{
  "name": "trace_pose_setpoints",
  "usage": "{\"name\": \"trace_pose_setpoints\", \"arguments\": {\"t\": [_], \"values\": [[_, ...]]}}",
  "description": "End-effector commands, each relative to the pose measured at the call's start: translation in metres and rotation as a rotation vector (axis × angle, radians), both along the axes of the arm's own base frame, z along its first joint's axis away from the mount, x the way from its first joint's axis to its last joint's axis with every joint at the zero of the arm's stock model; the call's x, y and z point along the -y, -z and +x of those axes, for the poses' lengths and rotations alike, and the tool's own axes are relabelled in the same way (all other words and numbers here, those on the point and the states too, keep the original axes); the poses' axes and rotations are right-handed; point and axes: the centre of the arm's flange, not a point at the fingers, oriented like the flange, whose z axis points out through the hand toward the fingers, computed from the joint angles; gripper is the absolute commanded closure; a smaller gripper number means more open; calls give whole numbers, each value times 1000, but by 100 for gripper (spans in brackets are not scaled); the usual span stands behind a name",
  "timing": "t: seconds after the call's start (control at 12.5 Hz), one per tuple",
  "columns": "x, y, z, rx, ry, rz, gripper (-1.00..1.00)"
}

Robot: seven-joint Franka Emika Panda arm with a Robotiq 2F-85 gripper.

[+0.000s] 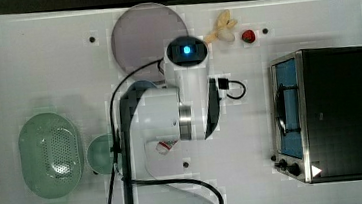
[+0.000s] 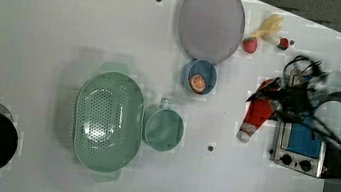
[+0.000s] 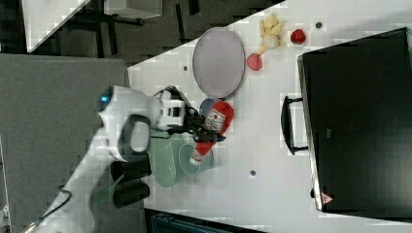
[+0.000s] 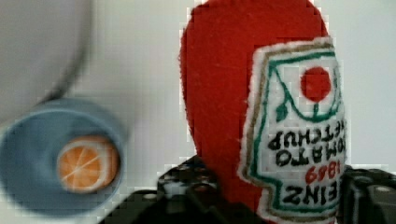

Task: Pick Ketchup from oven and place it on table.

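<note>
The ketchup [image 4: 219, 93] is a soft red bottle with a white stitched label, and my gripper [image 4: 280, 198] is shut on its label end. In the left view the ketchup [image 2: 257, 113] hangs tilted in the gripper [image 2: 273, 98], white cap pointing toward the left view's bottom, over the white table [image 2: 43, 17] beside the oven [image 2: 303, 145]. The right view shows the ketchup [image 3: 214, 127] in the gripper [image 3: 201, 127], well clear of the oven [image 3: 359, 121]. In the top view the arm covers most of the ketchup [image 1: 163, 145]; the oven [image 1: 338, 112] stands at the top view's right, its blue glass door up.
A blue bowl [image 2: 199, 76] with an orange slice sits close to the bottle. A grey plate [image 1: 147, 32], green colander [image 1: 51, 154] and green cup [image 1: 101, 154] lie on the table. A strawberry [image 1: 248, 36] and a yellow toy [image 1: 224, 25] lie at the far edge.
</note>
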Motion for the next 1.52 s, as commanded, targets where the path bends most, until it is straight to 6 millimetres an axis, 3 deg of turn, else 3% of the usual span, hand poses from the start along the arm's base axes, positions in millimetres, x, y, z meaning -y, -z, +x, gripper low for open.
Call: {"name": "trace_pose_setpoints", "arguments": {"t": [0.08, 0.32, 0.48, 0.56, 0.72, 0.8, 0.96, 1.36, 1.52], "values": [[18, 8, -1, 124, 53, -22, -26], [14, 55, -11, 115, 44, -42, -35], [15, 71, -13, 101, 44, -51, -78], [16, 72, -12, 113, 47, -51, -100], [18, 56, -6, 139, 54, -46, -100], [19, 37, -1, 161, 59, -38, -100], [21, -29, 14, 222, 71, -9, -100], [27, -255, 31, 417, 56, 38, -100], [31, -324, 30, 475, 34, 2, -100]]}}
